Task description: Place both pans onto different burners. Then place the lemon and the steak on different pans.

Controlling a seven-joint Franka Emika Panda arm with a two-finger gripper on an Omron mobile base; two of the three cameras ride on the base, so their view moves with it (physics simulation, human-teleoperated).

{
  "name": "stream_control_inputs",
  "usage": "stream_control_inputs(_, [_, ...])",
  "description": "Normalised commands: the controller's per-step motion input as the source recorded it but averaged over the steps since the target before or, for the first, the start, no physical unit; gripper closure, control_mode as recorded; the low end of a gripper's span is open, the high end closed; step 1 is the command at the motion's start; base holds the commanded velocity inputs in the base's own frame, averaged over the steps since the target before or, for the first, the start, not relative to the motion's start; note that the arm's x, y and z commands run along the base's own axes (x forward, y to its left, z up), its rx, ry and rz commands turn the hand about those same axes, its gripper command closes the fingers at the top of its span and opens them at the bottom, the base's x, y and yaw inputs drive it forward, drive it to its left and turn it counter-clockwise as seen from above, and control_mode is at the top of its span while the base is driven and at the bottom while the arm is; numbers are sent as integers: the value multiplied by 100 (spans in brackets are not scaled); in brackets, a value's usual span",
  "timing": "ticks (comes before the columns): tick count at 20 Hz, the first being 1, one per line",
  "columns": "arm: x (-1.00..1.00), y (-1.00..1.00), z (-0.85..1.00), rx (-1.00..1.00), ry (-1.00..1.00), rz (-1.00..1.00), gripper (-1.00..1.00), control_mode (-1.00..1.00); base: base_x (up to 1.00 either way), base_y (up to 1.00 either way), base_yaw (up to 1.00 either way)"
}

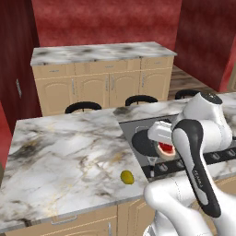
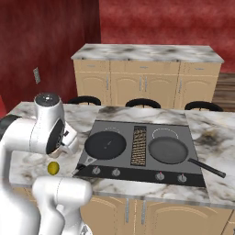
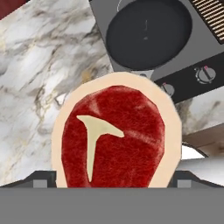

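Observation:
My gripper [image 3: 112,181] is shut on the steak [image 3: 114,138], a red slab with a pale fat rim and a T-shaped bone mark, held between fingertips [image 3: 41,179] at both sides. The steak [image 1: 167,149] hangs at the cooktop's front left corner, next to one black pan [image 1: 142,144]. This pan [image 2: 105,144] sits on the left burner with its handle toward the front left; it is empty [image 3: 148,33]. The second pan [image 2: 168,150] sits on the front right burner, handle pointing right. The lemon [image 1: 127,177] lies on the marble counter left of the cooktop [image 2: 53,168].
The dark cooktop [image 2: 137,123] has a ribbed vent grille [image 2: 139,146] in its middle, knobs [image 2: 159,176] along the front and a free burner ring [image 2: 166,133] at the back right. Three black stools [image 2: 142,103] stand behind the island. Wide marble counter [image 1: 60,147] stretches left.

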Motion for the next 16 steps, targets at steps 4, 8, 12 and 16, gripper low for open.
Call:
stream_control_inputs(4, [53, -15, 0, 0, 0, 0, 100, -100, 0, 0, 0])
stream_control_inputs(8, [55, -18, -4, 0, 1, 0, 100, -100, 0, 0, 0])
stream_control_inputs(12, [51, -30, -12, 0, 2, 0, 100, -100, 0, 0, 0])
stream_control_inputs(16, [47, -35, -22, 0, 5, 0, 100, -100, 0, 0, 0])
